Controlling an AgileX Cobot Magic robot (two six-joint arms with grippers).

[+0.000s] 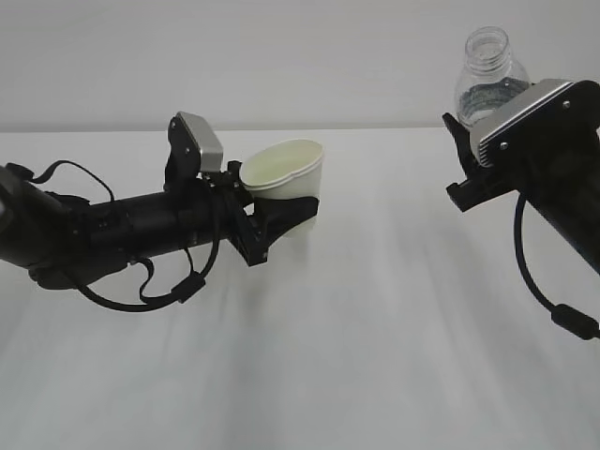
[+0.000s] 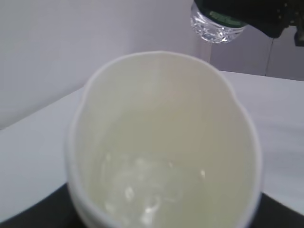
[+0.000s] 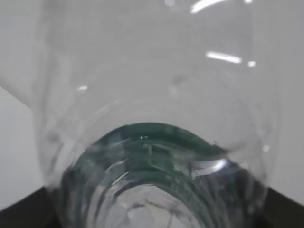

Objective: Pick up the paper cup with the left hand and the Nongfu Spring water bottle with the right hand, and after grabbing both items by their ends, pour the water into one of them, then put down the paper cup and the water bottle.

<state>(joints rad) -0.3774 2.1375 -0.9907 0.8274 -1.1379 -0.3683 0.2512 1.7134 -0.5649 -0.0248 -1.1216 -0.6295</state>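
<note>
Exterior view shows the left hand squeezing the paper cup by its lower part, above the white table. Water sits in the cup. Toward the table's far right edge, the right hand holds the Nongfu Spring water bottle upright, raised.

Soft, even light falls from above, leaving faint blurred shadows of the arms streaked across the white table. The left wrist view is hazy, the paper cup too close for sharp focus, its water glinting. Bright ceiling-light glare streaks the blurred Nongfu Spring water bottle
</note>
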